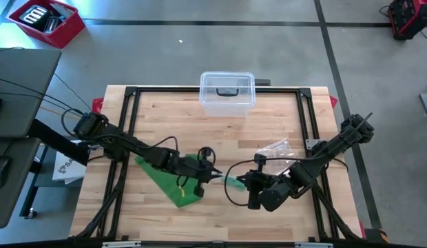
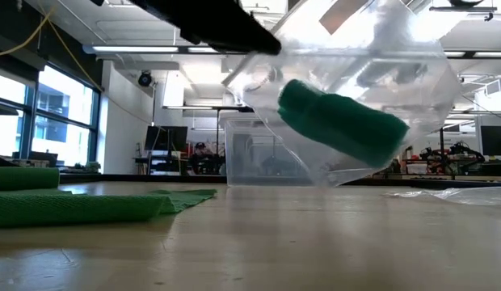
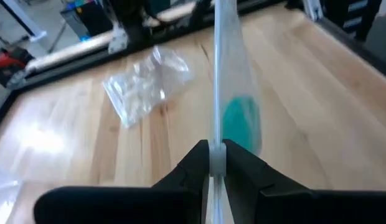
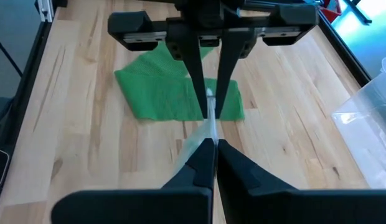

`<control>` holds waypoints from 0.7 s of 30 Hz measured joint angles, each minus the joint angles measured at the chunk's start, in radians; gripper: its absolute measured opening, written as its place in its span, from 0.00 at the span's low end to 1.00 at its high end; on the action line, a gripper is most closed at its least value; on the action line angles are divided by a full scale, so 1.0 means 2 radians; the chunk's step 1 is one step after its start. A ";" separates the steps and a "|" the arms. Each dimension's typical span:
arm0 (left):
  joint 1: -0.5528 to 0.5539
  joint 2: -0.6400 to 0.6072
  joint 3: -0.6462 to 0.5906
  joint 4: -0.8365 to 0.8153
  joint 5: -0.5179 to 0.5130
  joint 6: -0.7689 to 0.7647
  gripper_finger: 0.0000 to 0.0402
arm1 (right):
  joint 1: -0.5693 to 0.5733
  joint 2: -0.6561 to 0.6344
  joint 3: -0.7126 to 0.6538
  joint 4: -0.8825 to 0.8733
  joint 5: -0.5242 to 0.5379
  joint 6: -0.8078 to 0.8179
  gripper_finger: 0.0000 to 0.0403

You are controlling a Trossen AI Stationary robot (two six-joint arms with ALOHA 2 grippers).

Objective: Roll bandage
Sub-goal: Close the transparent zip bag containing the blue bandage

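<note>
A clear plastic bag [image 2: 355, 89] with a rolled green bandage [image 2: 339, 121] inside hangs between my two grippers, above the table's near middle. My left gripper [image 1: 213, 172] is shut on one edge of it and my right gripper [image 1: 246, 182] on the opposite edge, the two facing each other. A second green bandage [image 1: 173, 180] lies unrolled and flat on the wood, under and to the left of my left gripper. My left gripper pinches an upright edge of the clear bag [image 3: 216, 140] between its two fingers, coming slanting down from the table's left. The bag stretches away from the fingers with the green roll [image 3: 241, 121] inside, clear of the table. My right gripper pinches the bag's opposite end [image 4: 208, 134] between its two fingertips, slanting down from the table's right. The film runs as a narrow strip from these fingers down to the left gripper's fingers [image 4: 196, 74] opposite.
A clear lidded box [image 1: 227, 93] stands at the table's far edge, in the middle. A crumpled empty clear bag [image 1: 279, 148] lies to the right of centre. A black frame [image 1: 131, 124] runs around the table top. Bare wood lies to the near left and far right.
</note>
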 joint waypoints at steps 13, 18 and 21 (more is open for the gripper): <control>-0.011 0.000 0.000 -0.059 -0.026 -0.026 0.09 | 0.000 0.000 0.000 0.001 0.000 0.000 0.00; -0.011 0.000 0.000 -0.076 -0.026 -0.036 0.09 | 0.000 0.000 0.000 0.001 0.000 0.000 0.00; -0.011 0.000 0.000 -0.081 -0.026 -0.039 0.09 | 0.000 0.000 0.000 0.001 0.000 0.000 0.00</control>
